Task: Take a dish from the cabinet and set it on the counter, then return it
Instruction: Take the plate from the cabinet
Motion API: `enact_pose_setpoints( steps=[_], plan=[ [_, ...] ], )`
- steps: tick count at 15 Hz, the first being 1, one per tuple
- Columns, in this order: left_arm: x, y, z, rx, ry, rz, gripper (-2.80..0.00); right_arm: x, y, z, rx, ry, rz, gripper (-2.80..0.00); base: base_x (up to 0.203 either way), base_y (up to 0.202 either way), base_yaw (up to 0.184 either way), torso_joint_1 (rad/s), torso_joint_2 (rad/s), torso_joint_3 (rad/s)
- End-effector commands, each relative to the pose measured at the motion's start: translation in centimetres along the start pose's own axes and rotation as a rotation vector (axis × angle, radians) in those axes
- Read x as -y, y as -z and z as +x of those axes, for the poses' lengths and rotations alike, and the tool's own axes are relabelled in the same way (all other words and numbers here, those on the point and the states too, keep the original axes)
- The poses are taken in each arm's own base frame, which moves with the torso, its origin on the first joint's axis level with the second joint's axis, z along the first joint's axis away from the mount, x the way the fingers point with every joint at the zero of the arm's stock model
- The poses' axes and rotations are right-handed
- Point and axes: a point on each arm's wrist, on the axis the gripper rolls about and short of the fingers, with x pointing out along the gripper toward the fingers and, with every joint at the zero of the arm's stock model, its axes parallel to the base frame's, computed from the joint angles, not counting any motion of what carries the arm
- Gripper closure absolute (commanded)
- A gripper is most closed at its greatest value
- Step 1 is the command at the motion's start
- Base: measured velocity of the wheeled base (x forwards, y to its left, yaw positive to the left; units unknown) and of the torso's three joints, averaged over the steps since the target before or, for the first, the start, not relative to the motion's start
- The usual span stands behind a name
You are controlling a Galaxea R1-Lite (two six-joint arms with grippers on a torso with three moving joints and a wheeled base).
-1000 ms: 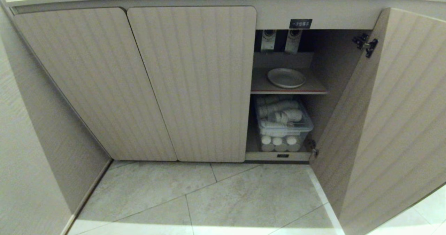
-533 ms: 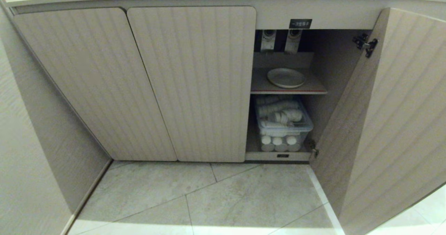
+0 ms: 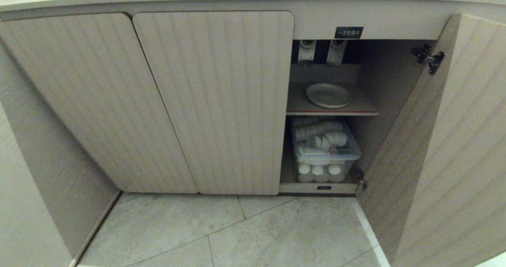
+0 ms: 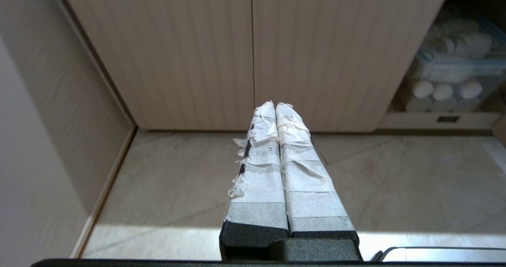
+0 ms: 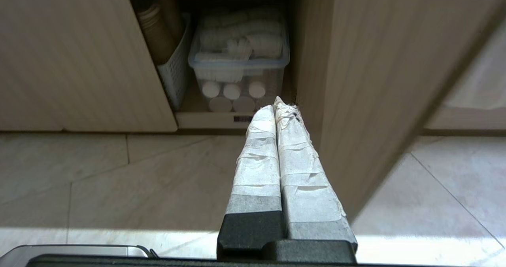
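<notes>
camera shifted; dish [image 3: 328, 95] on shelf, well beyond closed, empty right gripper [image 5: 274, 105].

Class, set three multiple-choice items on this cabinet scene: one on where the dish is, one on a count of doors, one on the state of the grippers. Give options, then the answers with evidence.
1. Where is the dish?
A. on the cabinet's upper inner shelf
B. on the floor
C. inside the clear bin

2. How many cabinet doors are shut?
A. none
B. two
C. three

3. How are the two grippers?
A. both shut and empty
B. both wide open
C. one holding the dish

Answers:
1 A, it lies on the red-edged shelf above the clear bin.
2 B, two are shut; the open door is swung out.
3 A, the left gripper and right gripper have fingers pressed together, holding nothing.
</notes>
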Motion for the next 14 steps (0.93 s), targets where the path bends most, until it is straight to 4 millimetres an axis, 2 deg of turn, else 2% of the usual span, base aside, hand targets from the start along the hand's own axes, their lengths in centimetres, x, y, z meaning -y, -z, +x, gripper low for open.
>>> enact_pose_setpoints(
  steps=[1,14],
  plan=[
    [0.00,0.01,0.00,0.000,0.000,-0.001,0.00,0.00,-0.01,0.01,0.000,0.000,0.000,0.00,0.199,0.000,0.001,-0.001,0.00,-0.004],
    [0.00,0.01,0.00,-0.001,-0.002,0.000,0.00,0.00,-0.01,0.01,0.000,0.000,0.000,0.00,0.198,0.000,0.000,0.002,0.00,0.002]
  ],
)
